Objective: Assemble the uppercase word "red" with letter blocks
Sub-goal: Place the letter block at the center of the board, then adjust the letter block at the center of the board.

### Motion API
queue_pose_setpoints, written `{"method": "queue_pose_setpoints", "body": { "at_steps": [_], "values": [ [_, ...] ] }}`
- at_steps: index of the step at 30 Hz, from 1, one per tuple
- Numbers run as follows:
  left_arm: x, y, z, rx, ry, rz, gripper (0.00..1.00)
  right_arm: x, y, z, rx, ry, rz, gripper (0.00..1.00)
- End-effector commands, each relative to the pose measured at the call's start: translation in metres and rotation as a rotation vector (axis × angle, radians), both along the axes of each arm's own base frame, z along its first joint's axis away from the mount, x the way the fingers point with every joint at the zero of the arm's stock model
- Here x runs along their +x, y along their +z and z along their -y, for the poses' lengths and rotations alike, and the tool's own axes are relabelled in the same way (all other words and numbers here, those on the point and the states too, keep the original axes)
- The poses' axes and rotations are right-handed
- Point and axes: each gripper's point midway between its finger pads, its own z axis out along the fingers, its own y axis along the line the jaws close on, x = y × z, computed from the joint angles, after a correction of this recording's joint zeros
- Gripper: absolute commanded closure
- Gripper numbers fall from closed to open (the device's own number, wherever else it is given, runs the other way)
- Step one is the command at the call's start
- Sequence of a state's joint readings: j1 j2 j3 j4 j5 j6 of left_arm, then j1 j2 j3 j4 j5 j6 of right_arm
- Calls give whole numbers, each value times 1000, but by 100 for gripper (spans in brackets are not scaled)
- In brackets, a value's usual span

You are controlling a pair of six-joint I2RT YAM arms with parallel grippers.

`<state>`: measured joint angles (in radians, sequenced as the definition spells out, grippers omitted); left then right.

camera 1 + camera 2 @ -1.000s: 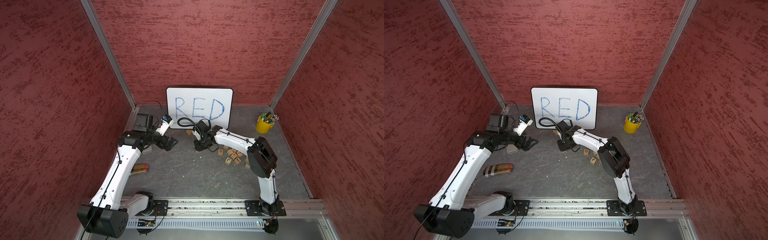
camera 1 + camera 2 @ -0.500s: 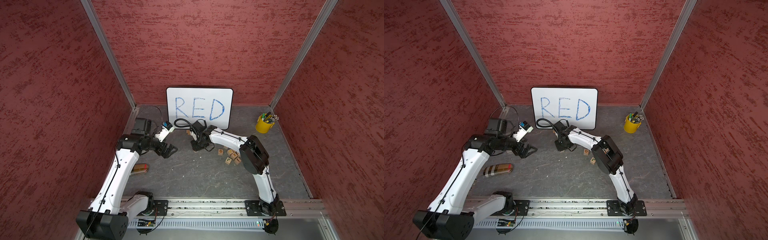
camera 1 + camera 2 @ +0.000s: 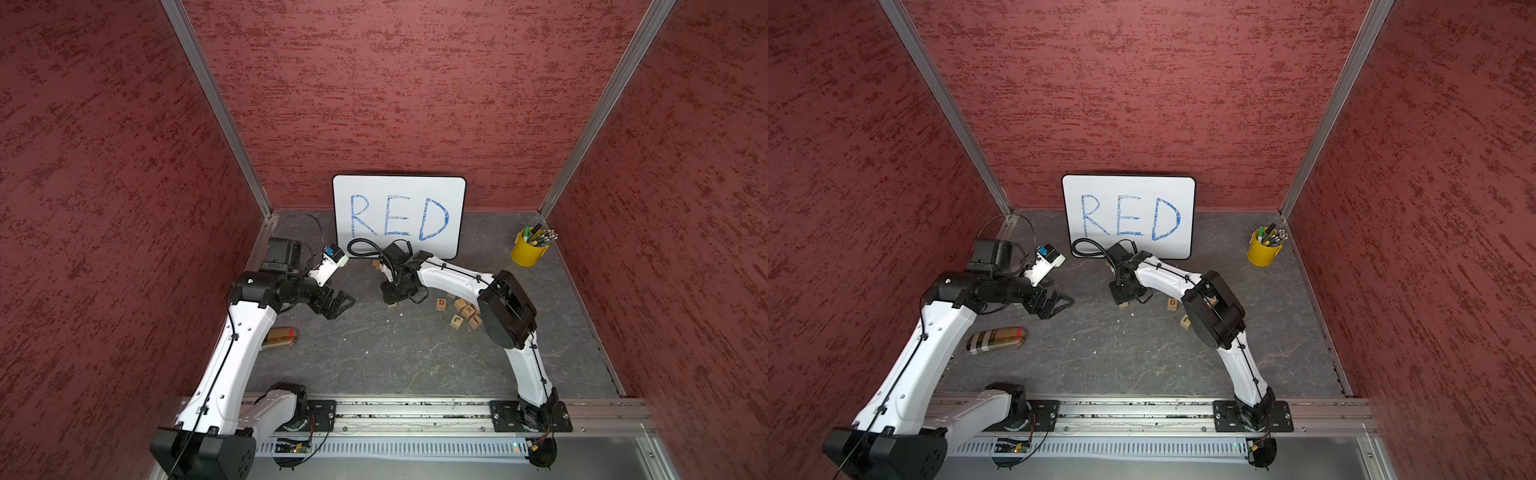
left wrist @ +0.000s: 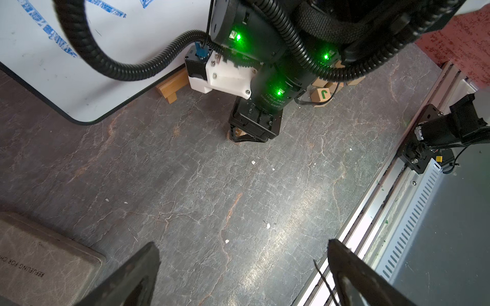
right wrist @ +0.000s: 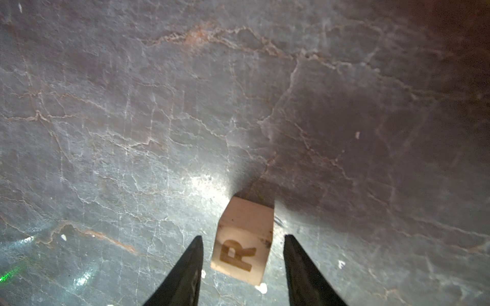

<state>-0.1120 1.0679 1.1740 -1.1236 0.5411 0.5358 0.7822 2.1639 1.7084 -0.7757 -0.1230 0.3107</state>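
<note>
A light-wood letter block with a brown R [image 5: 242,246] rests on the dark table between the fingers of my right gripper [image 5: 243,236]. The jaws are open, with a gap on each side of the block. In both top views this gripper [image 3: 392,296] points down at the table in front of the whiteboard, and only a corner of the R block [image 3: 392,305] shows under it. A D letter block [image 3: 441,304] lies just to its right. My left gripper [image 3: 343,305] hovers open and empty to the left, its fingers [image 4: 152,254] wide apart.
A pile of other letter cubes [image 3: 465,313] lies by the right arm's elbow, one with a green J [image 4: 323,94]. The whiteboard [image 3: 399,216] reading RED leans on the back wall. A yellow pen cup [image 3: 527,249] stands back right and a brown cylinder [image 3: 282,336] lies front left.
My right gripper shifted slightly left, then its jaws parted off the R block. My left gripper swung a little toward the table's front.
</note>
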Motion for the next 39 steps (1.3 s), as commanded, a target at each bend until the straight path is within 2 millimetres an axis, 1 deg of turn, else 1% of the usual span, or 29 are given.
{"method": "queue_pose_setpoints", "body": {
  "at_steps": [1,4,7,11,15,17,20,23,26,28,30,32,34,37,39],
  "values": [
    [-2,1,-1,-5,7,7,1,9,12,-2,-7,-22,48,49],
    [-2,1,-2,2,6,12,0,12,24,1,-12,-16,87,47],
    [-3,2,-1,6,-11,13,1,12,35,9,-44,51,124,44],
    [-3,5,-1,17,-32,24,0,8,41,17,-76,163,159,42],
    [-6,8,-1,22,-46,30,1,12,43,28,-117,219,201,41],
    [-7,9,-2,22,-45,33,0,14,44,29,-95,216,195,41],
    [-10,7,-1,20,-49,28,1,12,50,22,-39,221,197,42],
    [-14,1,5,10,-70,10,0,25,68,29,26,131,216,43],
    [-21,-11,20,44,-148,-50,1,35,88,50,37,25,244,44],
    [-25,-24,32,108,-209,-82,1,35,105,65,52,-40,262,46],
    [-23,-35,42,177,-255,-88,1,32,123,79,75,-91,281,46],
    [-17,-42,52,202,-287,-106,0,27,140,95,92,-139,302,46],
    [-7,-48,64,210,-309,-146,0,18,156,110,110,-174,317,46],
    [8,-59,79,213,-345,-220,0,2,174,123,125,-192,339,46],
    [18,-69,86,229,-362,-239,1,-5,185,131,135,-206,355,46]
  ]
}}
